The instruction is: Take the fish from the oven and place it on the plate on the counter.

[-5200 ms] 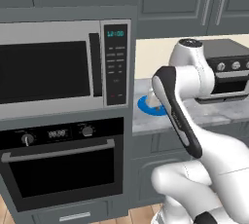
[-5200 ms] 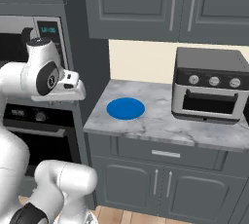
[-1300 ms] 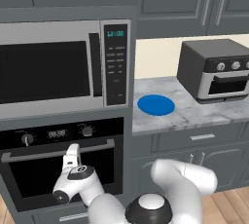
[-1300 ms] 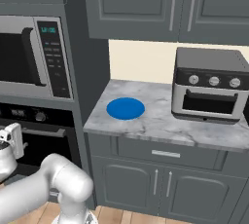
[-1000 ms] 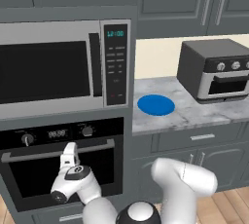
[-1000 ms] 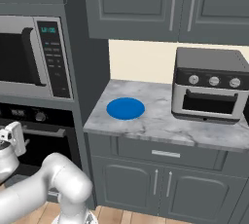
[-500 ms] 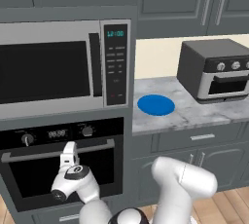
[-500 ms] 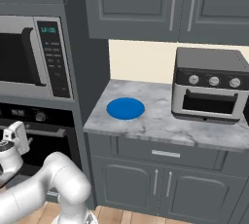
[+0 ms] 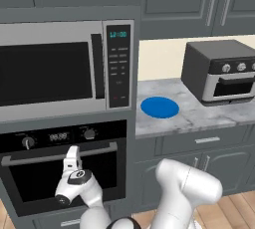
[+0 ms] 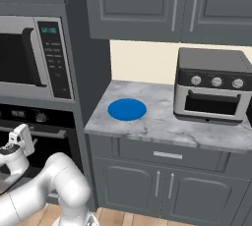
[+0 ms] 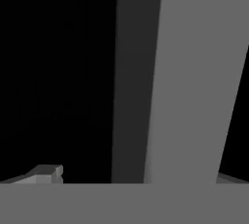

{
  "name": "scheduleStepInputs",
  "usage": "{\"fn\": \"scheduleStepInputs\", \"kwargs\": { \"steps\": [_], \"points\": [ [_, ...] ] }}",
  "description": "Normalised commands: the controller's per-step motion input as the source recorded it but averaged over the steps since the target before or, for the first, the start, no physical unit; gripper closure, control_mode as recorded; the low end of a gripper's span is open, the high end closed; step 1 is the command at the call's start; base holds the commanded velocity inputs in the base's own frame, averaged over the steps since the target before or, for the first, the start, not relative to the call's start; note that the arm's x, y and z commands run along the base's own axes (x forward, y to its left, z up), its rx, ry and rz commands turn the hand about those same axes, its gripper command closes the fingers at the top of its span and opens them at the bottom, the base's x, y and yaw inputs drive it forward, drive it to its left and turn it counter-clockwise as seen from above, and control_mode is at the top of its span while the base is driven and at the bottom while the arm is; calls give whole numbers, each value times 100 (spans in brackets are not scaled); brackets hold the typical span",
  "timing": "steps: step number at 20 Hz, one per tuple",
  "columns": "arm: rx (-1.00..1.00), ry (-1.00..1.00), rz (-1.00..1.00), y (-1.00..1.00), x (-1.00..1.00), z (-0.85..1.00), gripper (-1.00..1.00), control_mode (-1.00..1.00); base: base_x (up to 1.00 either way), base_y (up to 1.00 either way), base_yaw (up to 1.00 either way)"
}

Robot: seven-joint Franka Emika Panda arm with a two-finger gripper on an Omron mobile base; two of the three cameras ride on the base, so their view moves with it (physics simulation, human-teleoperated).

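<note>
Though oven (image 9: 60,173) shut, fish hidden.

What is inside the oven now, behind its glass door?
The oven door is closed, and its dark glass shows only blackness. The hand is at the silver handle. Whether a fish lies inside cannot be seen.

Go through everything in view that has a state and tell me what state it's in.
oven: door shut, pincer at its bar handle.
pincer: open, holding nothing.
plate: bare, flat on the counter.
microwave: door shut, clock lit.
toaster oven: door shut.
</note>
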Motion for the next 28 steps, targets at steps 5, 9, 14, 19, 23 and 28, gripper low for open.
{"fn": "scheduleStepInputs", "kwargs": {
  "steps": [5, 9, 14, 19, 23, 28],
  "points": [
    [0, -5, 0, 2, 26, -9, 100, -100, 0, 0, 0],
    [0, 0, 0, 0, 21, 0, 100, -100, 0, 0, 0],
    [0, 7, 0, 2, 3, 0, 100, -100, 0, 0, 0],
    [5, 18, 0, 1, -22, -5, 100, -100, 0, 0, 0],
    [7, 47, -4, 3, -72, -14, 100, -100, 0, 0, 0],
    [2, 13, 0, -5, -100, -44, 100, -100, 0, 0, 0]
  ]
}}
